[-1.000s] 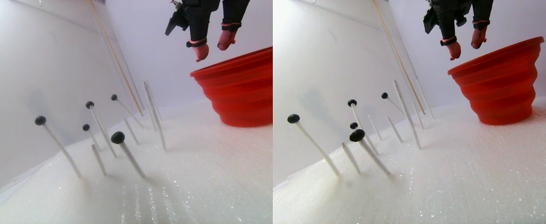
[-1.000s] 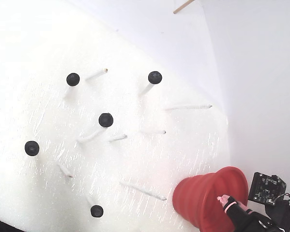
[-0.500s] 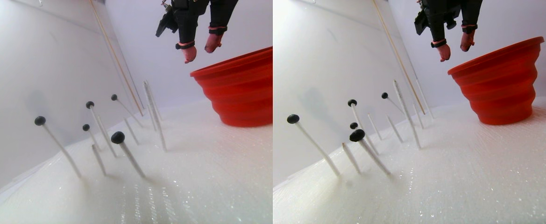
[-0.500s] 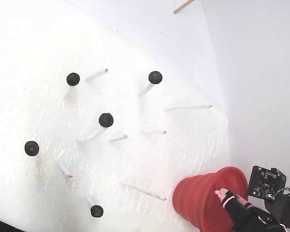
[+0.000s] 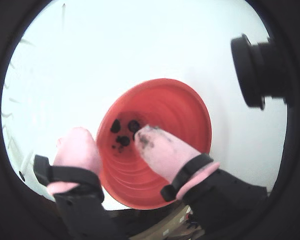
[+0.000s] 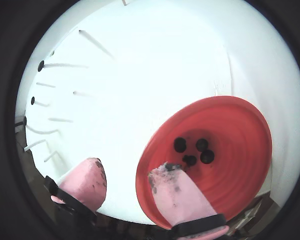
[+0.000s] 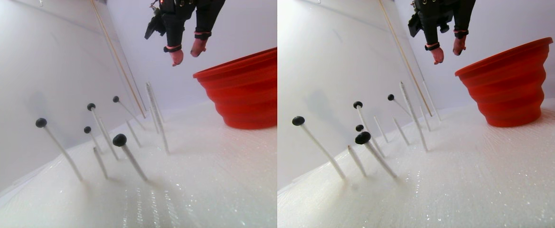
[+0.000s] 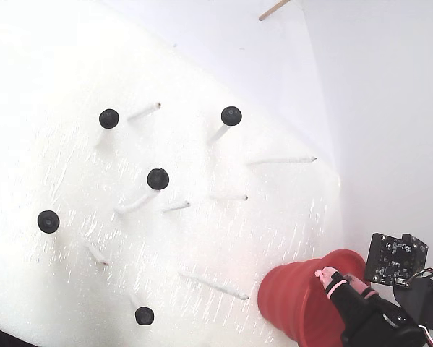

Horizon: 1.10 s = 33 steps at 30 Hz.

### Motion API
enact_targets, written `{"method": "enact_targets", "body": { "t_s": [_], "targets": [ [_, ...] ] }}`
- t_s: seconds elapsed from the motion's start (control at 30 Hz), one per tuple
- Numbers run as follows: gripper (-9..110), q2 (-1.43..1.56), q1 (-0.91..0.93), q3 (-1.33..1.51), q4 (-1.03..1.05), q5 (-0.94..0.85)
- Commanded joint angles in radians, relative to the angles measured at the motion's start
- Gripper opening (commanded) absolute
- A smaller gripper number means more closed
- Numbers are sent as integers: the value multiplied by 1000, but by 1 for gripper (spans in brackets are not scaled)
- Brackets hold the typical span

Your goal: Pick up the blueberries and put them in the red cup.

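Gripper (image 6: pixel 127 172) hangs above the red cup (image 6: pixel 240 125), jaws apart, one pink finger (image 6: pixel 175 200) over the mouth, the other outside the rim. Cup mouth wide and unobstructed; four blueberries (image 6: pixel 192 150) on its floor. Thin white sticks (image 7: pixel 130 161), five still capped with berries, stand well apart from the cup. White foam floor (image 7: pixel 211 180) between cup and sticks is clear.
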Motion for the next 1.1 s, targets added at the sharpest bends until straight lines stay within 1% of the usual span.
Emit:
{"method": "enact_targets", "body": {
  "t_s": [0.0,1.07],
  "targets": [
    [16,107,-66,-84,8,-12],
    [16,78,-281,-77,2,-17]
  ]
}}
